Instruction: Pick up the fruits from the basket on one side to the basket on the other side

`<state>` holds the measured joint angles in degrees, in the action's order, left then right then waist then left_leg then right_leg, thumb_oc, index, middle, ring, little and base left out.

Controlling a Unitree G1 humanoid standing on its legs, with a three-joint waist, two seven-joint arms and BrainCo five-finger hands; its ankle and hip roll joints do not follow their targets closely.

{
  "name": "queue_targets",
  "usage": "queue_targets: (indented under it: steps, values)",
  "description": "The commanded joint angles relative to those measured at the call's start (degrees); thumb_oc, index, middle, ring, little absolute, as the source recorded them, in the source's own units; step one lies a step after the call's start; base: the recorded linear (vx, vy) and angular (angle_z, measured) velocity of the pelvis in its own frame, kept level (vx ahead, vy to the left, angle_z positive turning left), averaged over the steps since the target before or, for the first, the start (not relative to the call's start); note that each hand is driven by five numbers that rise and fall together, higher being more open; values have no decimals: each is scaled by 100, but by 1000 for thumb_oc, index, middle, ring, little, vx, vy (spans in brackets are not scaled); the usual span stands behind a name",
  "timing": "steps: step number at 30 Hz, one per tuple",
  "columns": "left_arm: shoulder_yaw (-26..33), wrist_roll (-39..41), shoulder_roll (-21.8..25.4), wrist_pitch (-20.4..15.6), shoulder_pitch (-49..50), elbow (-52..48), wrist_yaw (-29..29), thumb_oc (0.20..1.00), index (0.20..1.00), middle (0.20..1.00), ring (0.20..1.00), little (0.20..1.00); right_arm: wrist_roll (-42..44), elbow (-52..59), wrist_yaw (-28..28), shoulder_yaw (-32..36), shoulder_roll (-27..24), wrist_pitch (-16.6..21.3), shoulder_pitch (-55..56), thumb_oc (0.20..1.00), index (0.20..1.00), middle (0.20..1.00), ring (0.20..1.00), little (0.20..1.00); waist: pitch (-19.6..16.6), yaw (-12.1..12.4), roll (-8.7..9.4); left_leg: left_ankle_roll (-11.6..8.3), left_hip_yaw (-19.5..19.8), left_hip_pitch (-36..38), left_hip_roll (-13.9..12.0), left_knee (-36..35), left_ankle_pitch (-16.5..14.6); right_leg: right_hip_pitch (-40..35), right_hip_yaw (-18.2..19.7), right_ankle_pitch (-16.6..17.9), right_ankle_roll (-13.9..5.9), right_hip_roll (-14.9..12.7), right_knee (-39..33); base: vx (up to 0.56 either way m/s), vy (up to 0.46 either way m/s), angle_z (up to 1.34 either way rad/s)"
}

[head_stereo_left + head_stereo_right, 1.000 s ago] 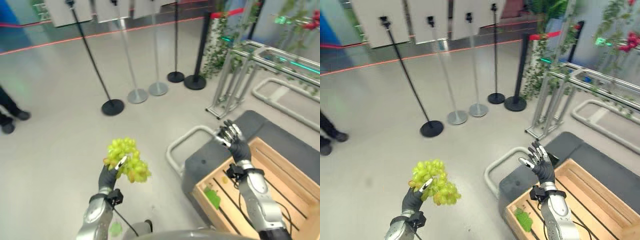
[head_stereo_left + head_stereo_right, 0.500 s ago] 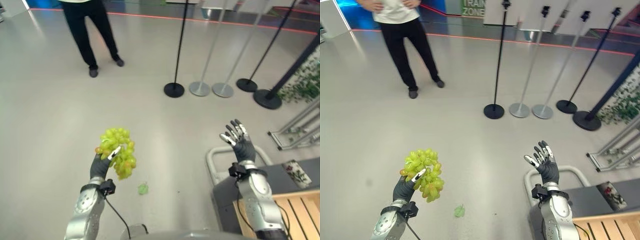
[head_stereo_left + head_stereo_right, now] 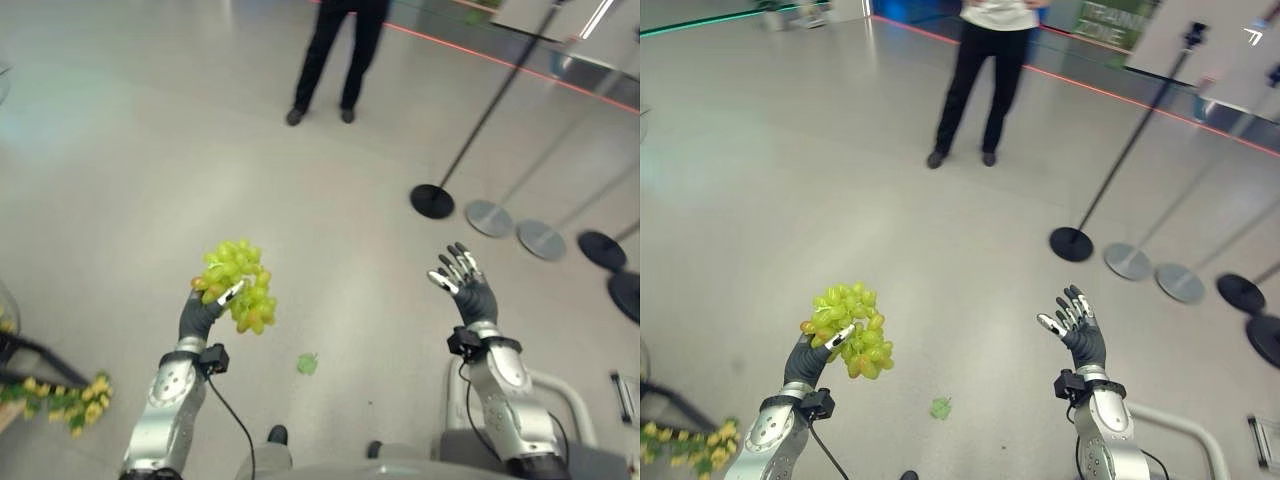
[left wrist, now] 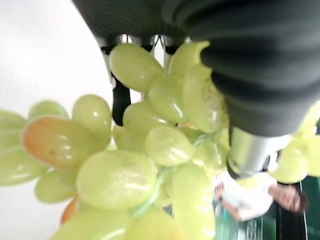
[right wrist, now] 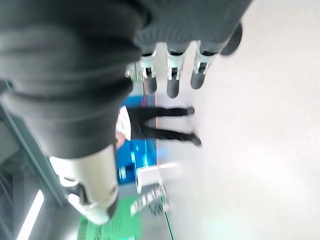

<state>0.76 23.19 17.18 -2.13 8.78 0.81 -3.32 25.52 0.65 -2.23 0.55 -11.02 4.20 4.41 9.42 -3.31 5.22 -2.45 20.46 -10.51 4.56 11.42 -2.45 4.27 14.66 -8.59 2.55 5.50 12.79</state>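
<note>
L hand (image 3: 200, 312) fingers clamped on grapes (image 3: 237, 285), held up over floor; R hand (image 3: 468, 293) fingers apart, empty.

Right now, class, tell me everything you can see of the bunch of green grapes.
The bunch of green grapes is a tight cluster of glossy, yellow-green oval berries, a few blushed orange, on thin pale green stems. The left hand holds it raised above the floor, fingers curled round it, the bunch standing above and beside the hand. Nothing else touches it.
</note>
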Motion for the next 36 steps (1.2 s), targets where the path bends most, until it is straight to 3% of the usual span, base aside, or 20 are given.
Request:
queue_targets:
  steps: [1,4,6,10,11,13,15,16,17,19,23,24,26,27,30,32,33,34,35,36]
  values:
    - [33,-140,21,-506,-184,-675,116,200,200,200,200,200,188,286,100,41,-157,377,-271,1000,1000,1000,1000,1000,-14,57,-200,282,-370,806,49,-865,-95,134,-362,-374,-616,-70,380,-6,-104,96]
    - [107,127,-73,-560,-140,-609,61,200,200,200,200,200,138,211,118,-149,-314,325,-506,1000,1000,1000,1000,1000,-72,325,-235,194,-264,551,130,-775,-6,-308,-479,-167,-580,-332,-716,-81,-136,71]
    - [183,228,-96,-557,-44,-644,87,200,200,200,200,200,165,250,133,-134,-343,299,-541,1000,1000,1000,1000,1000,-68,495,-293,138,-170,398,82,-761,87,-411,-578,-112,-539,-406,-1051,-66,-117,31]
    - [219,362,-140,-538,19,-703,185,200,200,200,200,200,150,268,147,-120,-390,300,-530,1000,1000,1000,1000,1000,6,598,-340,16,77,185,33,-794,288,-582,-681,-28,-495,-464,-1426,-160,-61,54]
    - [228,441,-179,-527,-20,-701,198,200,200,200,200,200,75,292,58,5,-467,338,-530,1000,1000,1000,1000,1000,244,556,-379,-100,-347,-245,-151,-518,394,-542,-1031,-64,-498,-623,-1376,-301,101,83]
    - [236,440,-238,-533,-79,-657,175,200,200,200,200,200,-79,317,-147,175,-509,429,-569,1000,1000,1000,1000,1000,361,322,-388,-40,-1858,-521,-633,-237,215,-475,-1661,-93,-601,-822,-1312,-329,86,178]
    - [190,483,-238,-523,-40,-614,228,200,200,200,200,200,-138,301,-182,166,-502,420,-547,1000,1000,1000,1000,1000,311,294,-452,-186,-2317,-364,-951,-155,201,-456,-2074,-10,-640,-911,-1375,-141,52,192]
    - [191,483,-239,-522,-42,-616,227,200,200,200,200,200,-138,300,-182,167,-503,421,-551,1000,1000,1000,1000,1000,308,287,-459,-187,-2307,-382,-955,-162,228,-444,-2083,15,-638,-903,-1384,-118,73,71]
    - [209,449,-222,-541,127,-654,294,200,200,200,200,200,-132,289,-85,176,-503,381,-485,1000,1000,1000,1000,1000,291,339,-439,-272,-2136,-170,-910,44,-32,-550,-2479,98,-696,-1069,-1429,-80,71,52]
    - [255,450,-194,-514,231,-735,354,200,200,200,200,200,-95,290,-16,174,-469,355,-445,1000,1000,1000,1000,1000,292,335,-389,-301,-1949,74,-943,178,-275,-631,-2738,157,-720,-1213,-1448,-103,111,98]
    - [320,512,-258,-462,189,-723,384,200,200,200,200,200,35,284,11,252,-406,351,-366,1000,1000,1000,1000,1000,291,307,-362,-450,-1976,630,-1378,342,-669,-673,-3255,142,-773,-1449,-1315,-85,165,88]
    - [323,506,-277,-444,169,-690,379,200,200,200,200,200,49,317,2,305,-381,372,-304,1000,1000,1000,1000,1000,237,252,-387,-454,-2260,822,-1475,300,-835,-655,-3464,155,-806,-1524,-1258,-83,117,81]
    - [273,459,-262,-422,137,-695,381,200,200,200,200,200,17,332,-44,356,-363,360,-253,1000,1000,1000,1000,1000,201,210,-421,-462,-2350,834,-1437,66,-643,-629,-3569,262,-834,-1562,-1271,-22,237,100]
    - [256,343,-198,-430,106,-705,348,200,200,200,200,200,64,333,-98,364,-272,384,-200,1000,1000,1000,1000,1000,161,252,-463,-464,-2366,913,-1418,-442,-555,-546,-3663,383,-928,-1576,-1185,-49,341,100]
    - [360,213,-54,-449,195,-837,339,200,200,200,200,200,59,356,-95,496,-167,381,1,1000,1000,1000,1000,1000,92,321,-405,-464,-2254,1007,-1429,-1098,-358,-425,-3769,514,-1083,-1693,-1137,-26,270,68]
    - [359,174,-11,-456,119,-837,276,200,200,200,200,200,15,335,-115,521,-155,387,0,1000,1000,1000,1000,1000,85,334,-349,-415,-2175,999,-1318,-1251,-300,-381,-3835,611,-1181,-1821,-1099,0,324,58]
    - [359,103,77,-457,-5,-846,210,200,200,200,200,200,-48,344,-137,544,-125,361,35,1000,1000,1000,1000,1000,108,339,-317,-275,-2030,985,-1106,-1376,-286,-282,-3745,700,-1288,-2032,-923,46,296,46]
    - [280,88,123,-482,-148,-803,178,200,200,200,200,200,-64,330,-142,576,-97,365,53,1000,1000,1000,1000,1000,119,193,-317,-184,-1819,990,-953,-1440,-288,-168,-3203,783,-1298,-2097,-763,21,307,52]
    - [278,88,125,-486,-161,-797,177,200,200,200,200,200,-64,328,-141,581,-96,366,44,1000,1000,1000,1000,1000,114,187,-304,-172,-1813,962,-929,-1439,-260,-141,-3204,801,-1303,-2121,-755,88,288,92]
    - [148,100,194,-540,-285,-740,159,200,200,200,200,200,-96,194,-196,565,-102,335,68,1000,1000,1000,1000,1000,120,-48,-335,-72,-1663,997,-779,-1491,-260,67,-1958,554,-1219,-1668,-596,85,283,112]
